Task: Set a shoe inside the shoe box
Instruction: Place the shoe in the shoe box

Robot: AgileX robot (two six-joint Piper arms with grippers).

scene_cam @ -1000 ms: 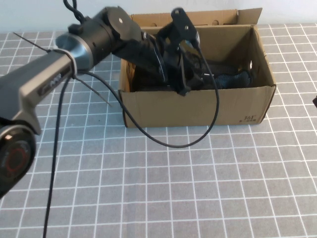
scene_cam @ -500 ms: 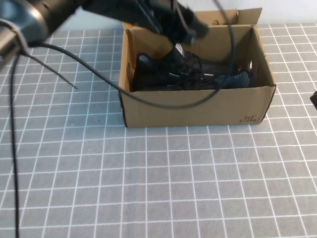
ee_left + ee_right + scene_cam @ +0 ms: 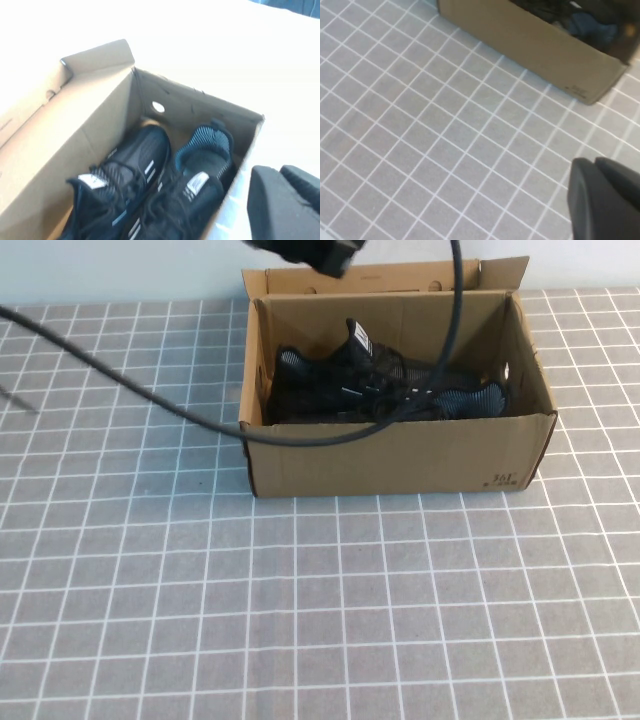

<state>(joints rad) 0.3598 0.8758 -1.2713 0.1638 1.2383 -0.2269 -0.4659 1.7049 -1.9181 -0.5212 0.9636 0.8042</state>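
The brown cardboard shoe box [image 3: 400, 455] stands open at the back middle of the table, its lid flap [image 3: 380, 278] up behind it. Two black sneakers lie in it side by side, pointing opposite ways. The shoe [image 3: 455, 400] [image 3: 195, 175] lies along the front wall. Its matching sneaker [image 3: 330, 375] [image 3: 127, 170] lies behind it. My left gripper [image 3: 280, 172] is shut and empty, high above the box; only a dark part of it [image 3: 300, 252] shows at the high view's top edge. My right gripper [image 3: 594, 162] is shut, above the grid mat right of the box.
A black cable [image 3: 150, 400] from the left arm hangs across the mat and over the box's front left part. The grey grid mat [image 3: 320, 600] covers the table in front of the box. The box's printed corner [image 3: 580, 90] faces my right gripper.
My left arm has lifted out of the box and gone up, nearly out of the high view. Both sneakers stay in the box. The cable has swung up with the arm.
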